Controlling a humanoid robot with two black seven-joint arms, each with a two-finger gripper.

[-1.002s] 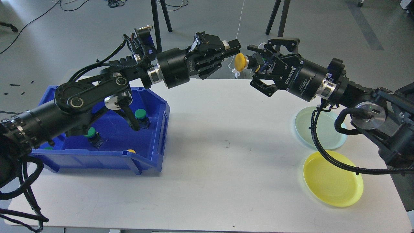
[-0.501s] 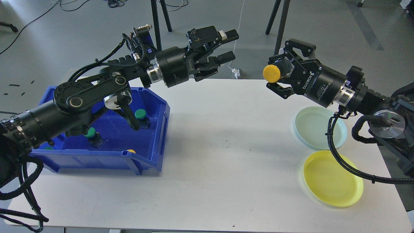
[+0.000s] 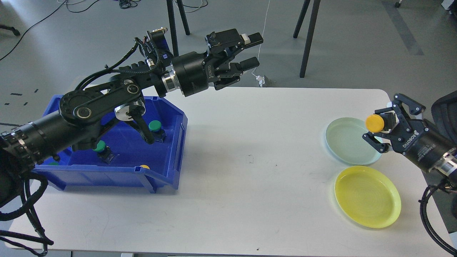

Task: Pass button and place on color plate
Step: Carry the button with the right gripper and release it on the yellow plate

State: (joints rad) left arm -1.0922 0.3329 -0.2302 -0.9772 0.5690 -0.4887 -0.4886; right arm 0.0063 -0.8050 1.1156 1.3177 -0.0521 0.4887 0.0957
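The right claw (image 3: pixel 381 127) grips the yellow button (image 3: pixel 374 122) between its fingers, the cap facing left toward the middle of the worktop (image 3: pixel 250 185). A second ago this claw was up at the far centre, meeting the left claw nose to nose with the button between them; half a second ago it had already drawn off to the right with the button in its own hold. Now it has swung down and far to the right, and it hangs over the right edge of the pale green plate (image 3: pixel 348 141), with the button clear of the plate rather than resting on it.

The left claw (image 3: pixel 250 51) stands open and empty, fingers spread, high over the far side of the worktop. It has not moved in the last half second, so its share of the handover looks finished.

That means the pass is done and only the placing is left. By colour, the button belongs on the yellow plate (image 3: pixel 367 201), which lies just nearer than the pale green one, the two rims almost touching. The right claw is at present over the wrong plate, so I judge that it has to come nearer and lower before it lets go.

On the left, the blue bin (image 3: pixel 171 153) holds more buttons: two green buttons (image 3: pixel 154 125) show plainly, and a yellow one peeps over the near wall.
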